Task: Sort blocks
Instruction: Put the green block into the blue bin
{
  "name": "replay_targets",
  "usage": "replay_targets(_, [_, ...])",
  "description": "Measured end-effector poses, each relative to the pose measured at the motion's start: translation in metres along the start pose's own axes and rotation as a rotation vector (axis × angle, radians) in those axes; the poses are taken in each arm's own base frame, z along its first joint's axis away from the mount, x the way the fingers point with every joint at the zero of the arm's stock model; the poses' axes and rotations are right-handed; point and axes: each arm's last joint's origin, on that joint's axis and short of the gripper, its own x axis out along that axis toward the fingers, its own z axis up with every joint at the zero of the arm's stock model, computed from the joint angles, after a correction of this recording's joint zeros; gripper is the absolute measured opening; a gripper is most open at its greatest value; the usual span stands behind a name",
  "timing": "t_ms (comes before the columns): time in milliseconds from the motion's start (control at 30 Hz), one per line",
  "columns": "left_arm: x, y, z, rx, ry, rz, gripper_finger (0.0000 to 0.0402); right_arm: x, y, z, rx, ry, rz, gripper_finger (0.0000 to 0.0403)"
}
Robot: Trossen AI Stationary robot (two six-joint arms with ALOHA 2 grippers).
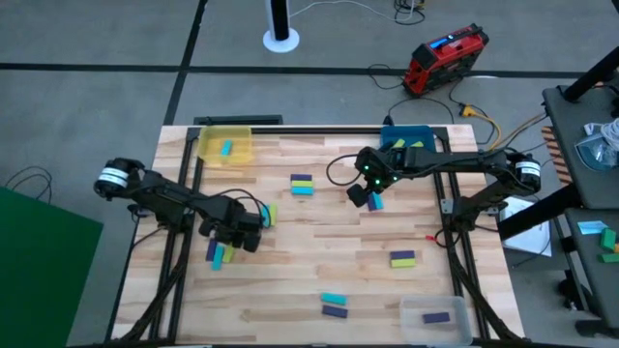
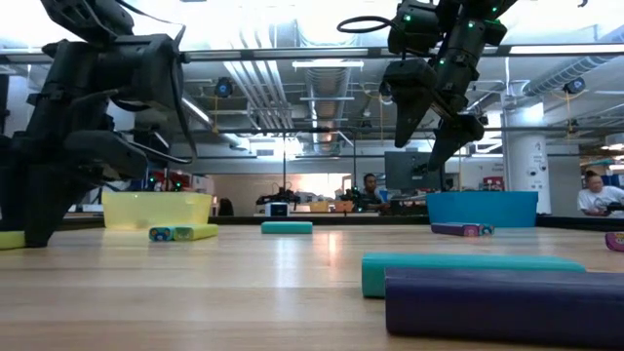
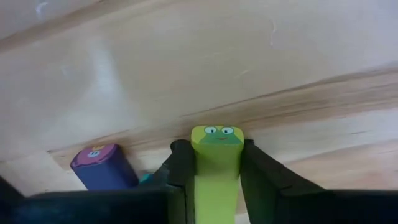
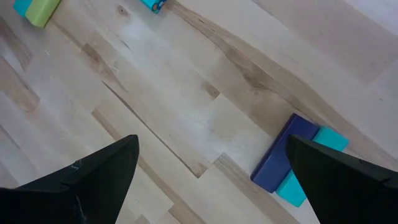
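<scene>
Small blocks in cyan, yellow-green and purple lie scattered over the wooden table (image 1: 290, 280). My left gripper (image 1: 235, 244) is low at the table's left, shut on a yellow-green block (image 3: 216, 163). A purple block (image 3: 102, 168) and a cyan one (image 3: 147, 178) lie right beside it. My right gripper (image 4: 211, 168) hangs open, well above the table right of the middle (image 2: 434, 132). Below it a purple block (image 4: 278, 163) and a cyan block (image 4: 311, 163) lie side by side on the wood. My left gripper pinches the yellow-green block's two long sides (image 3: 200, 171) between its fingers. The block runs along the fingers, and its end with a small printed face (image 3: 217, 134) sticks out just past the fingertips. The fingers reach down to the tabletop; whether the block is lifted cannot be told.
A yellow tray (image 1: 224, 145) with a cyan block stands at the far left, a blue tray (image 1: 411, 138) at the far right, and a clear tray (image 1: 435, 317) with a purple block at the near right. More block groups lie mid-table (image 1: 302, 184), at the right (image 1: 402, 258) and near the front (image 1: 334, 304).
</scene>
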Motion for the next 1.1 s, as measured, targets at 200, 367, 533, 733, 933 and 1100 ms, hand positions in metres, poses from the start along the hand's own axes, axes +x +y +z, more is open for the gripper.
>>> replay_targets(200, [-0.018, -0.010, -0.002, 0.063, -0.011, -0.061, 0.0069, 0.000, 0.000, 0.000, 0.000, 0.000, 0.000, 0.0398])
replay_targets(367, [-0.043, -0.019, -0.005, 0.135, -0.029, -0.129, 0.0069, 0.000, 0.000, 0.000, -0.001, 0.000, 0.000, 0.0398])
replay_targets(533, [-0.081, -0.022, -0.005, 0.185, -0.131, -0.136, 0.0069, 0.000, 0.000, 0.000, -0.001, -0.001, 0.000, 0.0398])
replay_targets(733, [-0.138, -0.018, 0.015, 0.210, -0.361, -0.131, 0.0069, -0.001, 0.000, 0.000, 0.000, -0.002, 0.001, 0.0398])
replay_targets(933, [-0.201, 0.005, 0.053, 0.193, -0.634, -0.148, 0.0069, -0.001, 0.000, 0.000, 0.002, 0.002, -0.001, 0.0398])
replay_targets(1100, [-0.252, 0.024, 0.081, 0.239, -0.816, -0.203, 0.0069, -0.005, -0.005, -0.005, 0.079, 0.043, -0.035, 0.0398])
